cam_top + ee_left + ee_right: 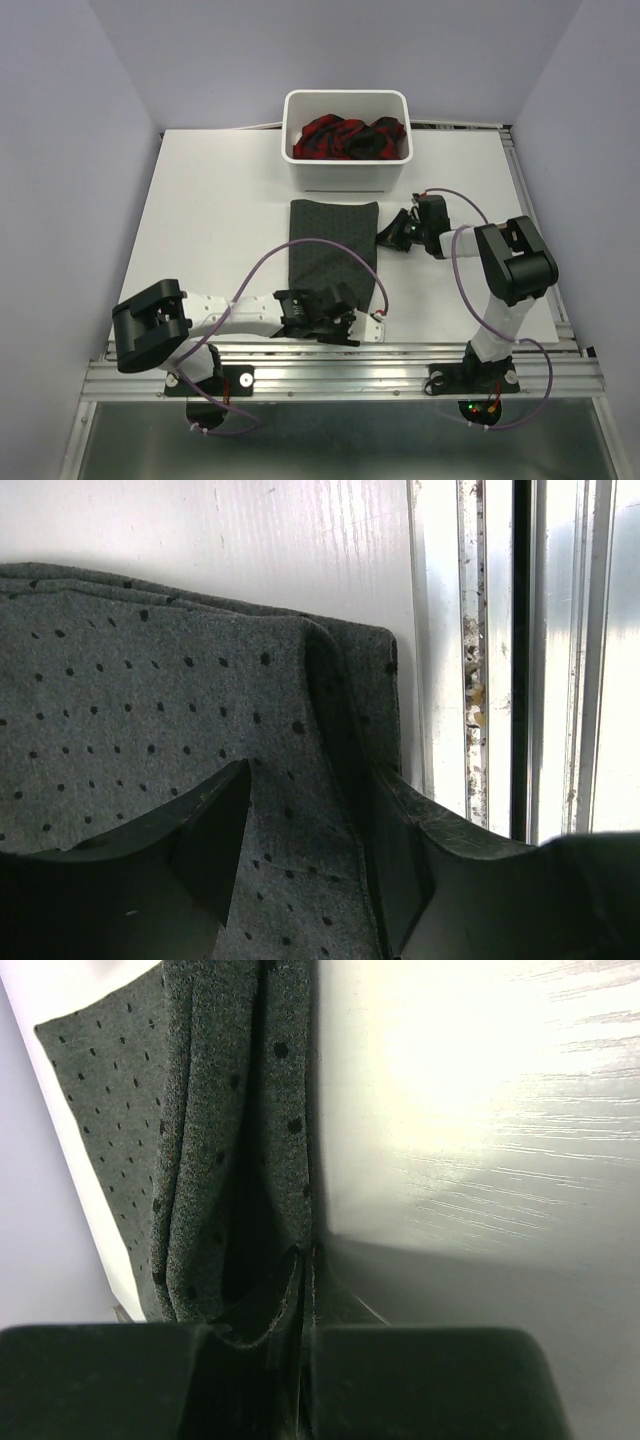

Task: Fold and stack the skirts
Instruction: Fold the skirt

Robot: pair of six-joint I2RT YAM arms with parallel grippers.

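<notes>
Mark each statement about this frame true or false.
1. The red-and-navy plaid cloth skirt lies inside the white plastic tub. True.
2. The dark grey dotted cloth skirt hangs off the white table. False: it lies wholly on it.
3. The right tool is shut on the grey skirt's edge. True.
4. The left tool grips the plaid skirt. False: it stands open astride the grey skirt's near edge.

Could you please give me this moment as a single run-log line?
step: fold grey skirt | left claw: open, astride near edge | right claw: shut on right edge | plaid skirt: in tub
</notes>
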